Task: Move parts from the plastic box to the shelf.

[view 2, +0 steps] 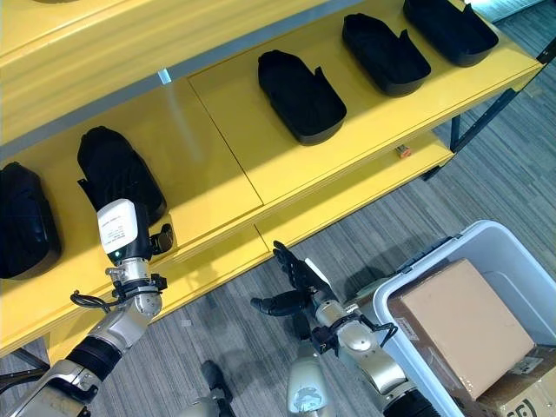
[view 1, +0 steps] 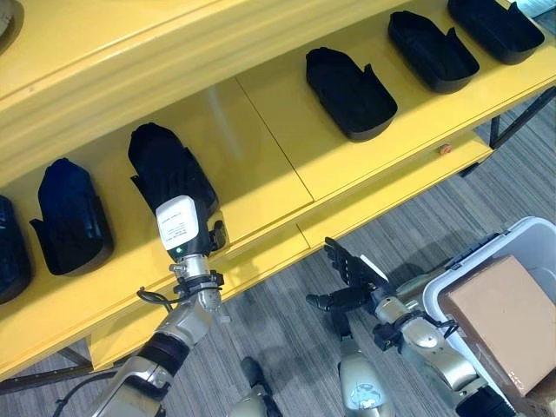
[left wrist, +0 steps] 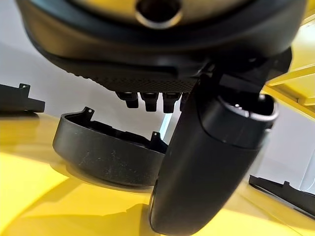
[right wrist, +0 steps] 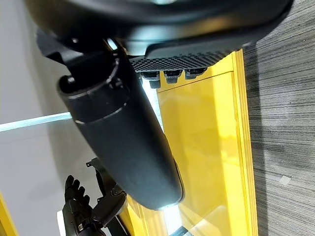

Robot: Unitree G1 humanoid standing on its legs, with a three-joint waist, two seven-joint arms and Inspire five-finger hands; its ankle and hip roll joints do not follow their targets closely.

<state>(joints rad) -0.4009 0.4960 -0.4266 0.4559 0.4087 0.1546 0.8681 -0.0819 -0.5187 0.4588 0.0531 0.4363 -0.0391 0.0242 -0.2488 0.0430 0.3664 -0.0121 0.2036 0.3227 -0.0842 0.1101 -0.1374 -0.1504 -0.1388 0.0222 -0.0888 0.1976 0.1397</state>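
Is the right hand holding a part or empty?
Empty. The right hand hovers above the floor with fingers spread, nothing between them, beside the plastic box.

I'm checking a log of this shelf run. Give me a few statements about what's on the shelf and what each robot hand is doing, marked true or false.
1. The left robot hand is at a black part on the yellow shelf. True.
2. The right robot hand holds a part. False: it is open and holds nothing.
3. The plastic box holds a cardboard box. True.
4. The shelf is bare. False: several black parts lie on it.
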